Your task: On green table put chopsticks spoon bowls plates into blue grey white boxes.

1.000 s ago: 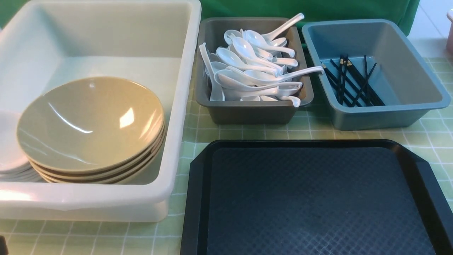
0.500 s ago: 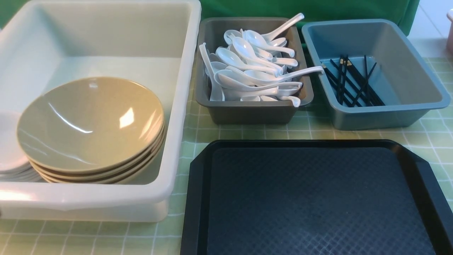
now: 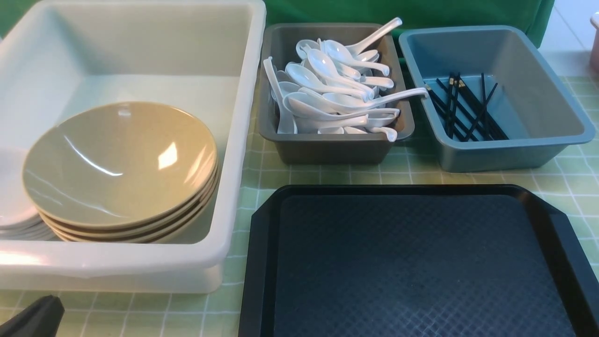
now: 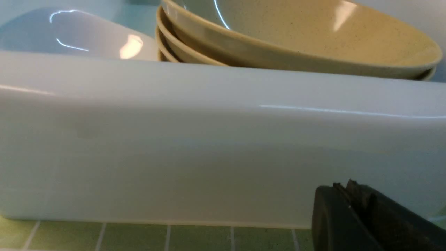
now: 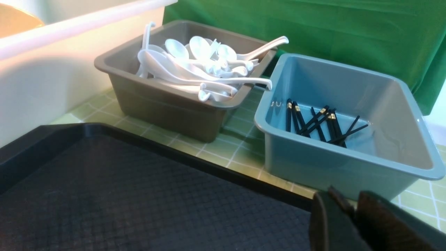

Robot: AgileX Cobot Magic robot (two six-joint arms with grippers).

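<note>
The white box (image 3: 140,267) at the left holds a stack of beige bowls (image 3: 117,159) and white plates (image 3: 9,196). The grey box (image 3: 327,150) is piled with white spoons (image 3: 337,89). The blue box (image 3: 505,154) holds several black chopsticks (image 3: 468,112). My left gripper (image 3: 32,320) shows at the bottom left corner, in front of the white box. In the left wrist view my left gripper (image 4: 343,186) is shut and empty, low beside the box wall (image 4: 174,139). My right gripper (image 5: 345,197) is part open and empty, over the tray's far right edge near the blue box (image 5: 331,170).
An empty black tray (image 3: 412,262) lies at the front, in front of the grey and blue boxes. A green checked cloth covers the table (image 3: 327,178). A green curtain (image 3: 421,11) hangs behind the boxes.
My left gripper's dark tip has come into the front view at the bottom left corner. The boxes and their contents have not moved.
</note>
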